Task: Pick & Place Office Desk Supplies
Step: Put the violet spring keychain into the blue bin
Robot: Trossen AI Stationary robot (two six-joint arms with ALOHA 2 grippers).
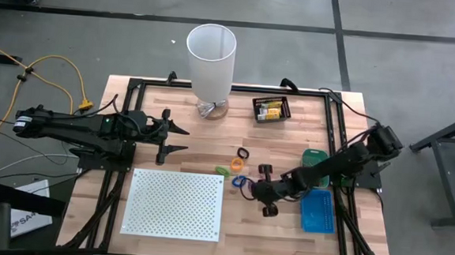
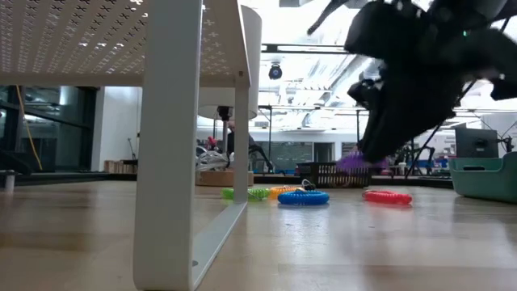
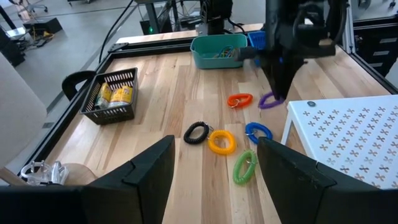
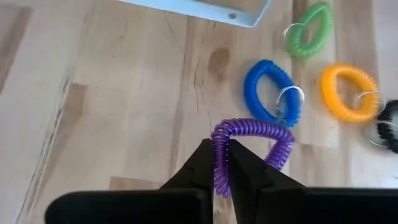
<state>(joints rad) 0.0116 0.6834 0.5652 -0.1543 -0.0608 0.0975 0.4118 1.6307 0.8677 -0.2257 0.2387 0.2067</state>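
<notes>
Purple loop [image 4: 252, 146], a light and springy coil that is judged to stretch easily, is pinched on one side of its ring between the fingers of the right gripper [image 4: 222, 163], with blue loop [image 4: 272, 92] lying just beyond the fingertips.

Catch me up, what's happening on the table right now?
The right arm's tool is shut on the purple coil loop, pinching one side of it; in the low view the loop hangs clear of the wood. The blue loop, green loop, yellow-orange loop and black loop lie loose on the table beside the white perforated board, with a red-orange loop farther on. The left arm's tool waits open, holding nothing, on its own side.
</notes>
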